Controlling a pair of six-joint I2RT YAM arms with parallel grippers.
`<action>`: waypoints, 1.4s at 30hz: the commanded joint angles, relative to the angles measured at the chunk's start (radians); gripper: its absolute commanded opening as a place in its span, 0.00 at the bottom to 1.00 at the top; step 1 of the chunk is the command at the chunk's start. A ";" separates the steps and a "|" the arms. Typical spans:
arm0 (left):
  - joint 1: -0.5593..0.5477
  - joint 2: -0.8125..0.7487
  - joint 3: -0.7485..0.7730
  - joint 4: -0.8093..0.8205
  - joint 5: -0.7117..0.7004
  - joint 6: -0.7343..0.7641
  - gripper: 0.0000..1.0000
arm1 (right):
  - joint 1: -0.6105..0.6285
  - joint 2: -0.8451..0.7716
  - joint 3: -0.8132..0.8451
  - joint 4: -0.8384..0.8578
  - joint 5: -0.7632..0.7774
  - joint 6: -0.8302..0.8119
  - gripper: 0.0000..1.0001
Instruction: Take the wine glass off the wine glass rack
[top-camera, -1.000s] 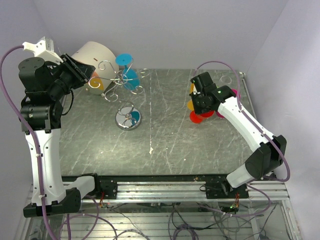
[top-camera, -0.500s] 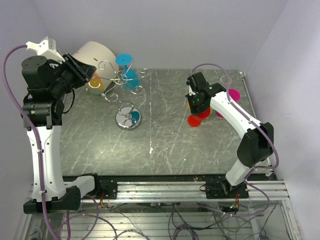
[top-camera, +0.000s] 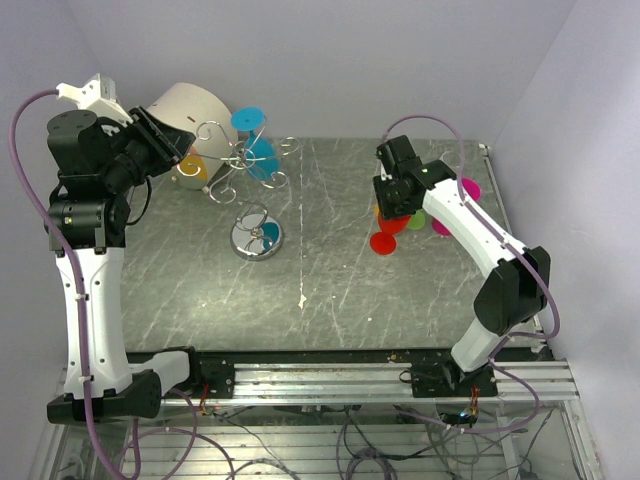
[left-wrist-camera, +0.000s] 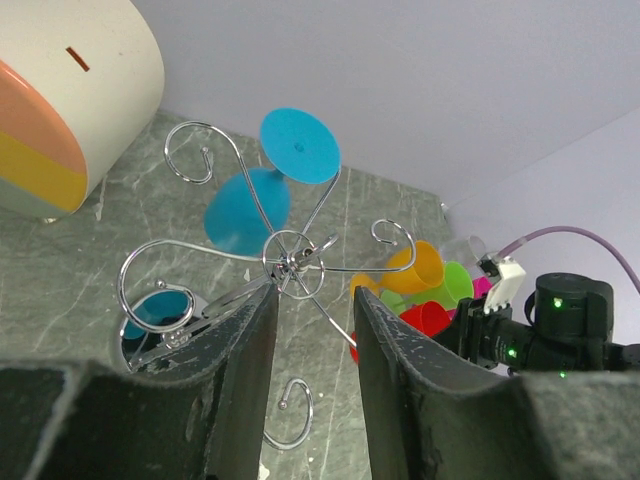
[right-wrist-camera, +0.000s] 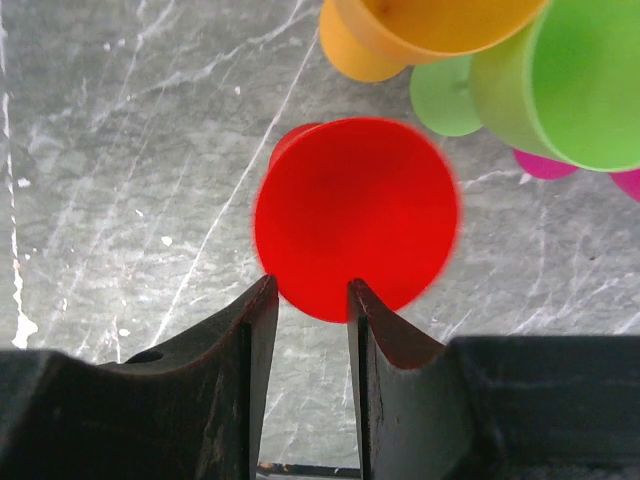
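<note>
1. One pass over the top view, finding the wine glass rack (top-camera: 257, 238) standing at 10 o'clock on the table (top-camera: 330, 290), with a beige drum (top-camera: 195, 108) just beside it at 10 o'clock.
2. Finding the blue wine glass (left-wrist-camera: 245, 212) hanging upside down from a curled wire arm, foot uppermost, at 2 o'clock of the rack's hub.
3. Seeing the left gripper (left-wrist-camera: 312, 300) hovering at 9 o'clock of the rack, jaws standing apart, clasping nothing, framing the hub in the wrist view.
4. Seeing the right gripper (right-wrist-camera: 305, 290) hanging at 2 o'clock on the table, well apart from the rack, jaws parted, gripping nothing.
5. Noting a red glass (right-wrist-camera: 355, 215) beneath those fingertips, open mouth facing the wrist camera; failing to tell whether touching.
6. Noting an orange glass (right-wrist-camera: 420, 25), a green glass (right-wrist-camera: 585, 80) and a pink glass (right-wrist-camera: 545, 165) crowding between 12 and 3 o'clock of the red one.
</note>
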 joint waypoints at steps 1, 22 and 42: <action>-0.005 0.007 -0.017 0.064 0.037 -0.009 0.48 | -0.004 -0.127 0.031 0.043 0.085 0.039 0.34; -0.018 0.621 0.646 -0.016 0.083 -0.074 0.46 | -0.004 -0.466 -0.092 0.206 0.022 0.033 0.35; -0.034 0.883 0.763 -0.090 0.257 0.079 0.40 | -0.005 -0.421 -0.150 0.235 -0.032 0.044 0.35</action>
